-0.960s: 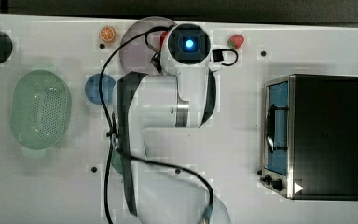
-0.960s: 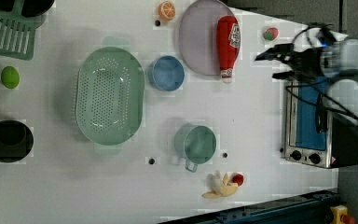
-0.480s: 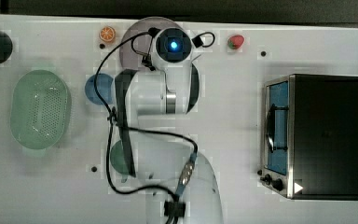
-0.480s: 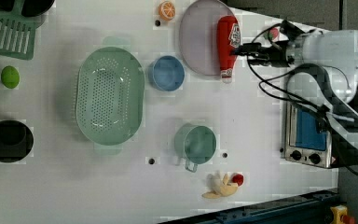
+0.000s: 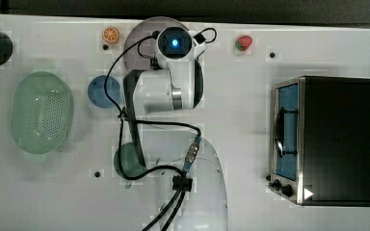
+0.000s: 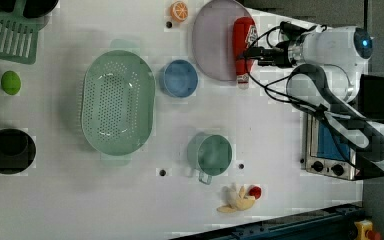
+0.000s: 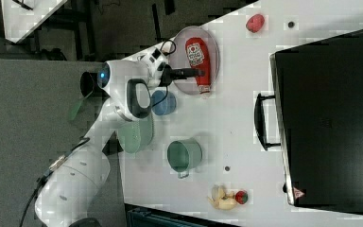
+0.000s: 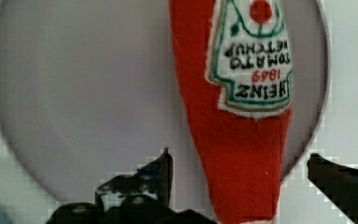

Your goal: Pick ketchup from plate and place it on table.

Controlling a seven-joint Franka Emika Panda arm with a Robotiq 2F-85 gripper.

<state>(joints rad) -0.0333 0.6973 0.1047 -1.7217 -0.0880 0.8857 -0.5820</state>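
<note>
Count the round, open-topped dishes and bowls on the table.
5: the plate under the ketchup, the blue dish beside it, the green basket, the green cup, and a black bowl. The arm may hide others.

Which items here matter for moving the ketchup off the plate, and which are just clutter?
Job: ketchup bottle, lying on the plate; table; open hand straddling the bottle.

Lying about: green basket, blue dish, green cup, toaster oven, orange slice, strawberry.

In the top view the white arm hides most of the dull mauve round plate (image 5: pixel 137 41); the wrist view crops the red fabric ketchup bottle (image 8: pixel 235 140).
</note>
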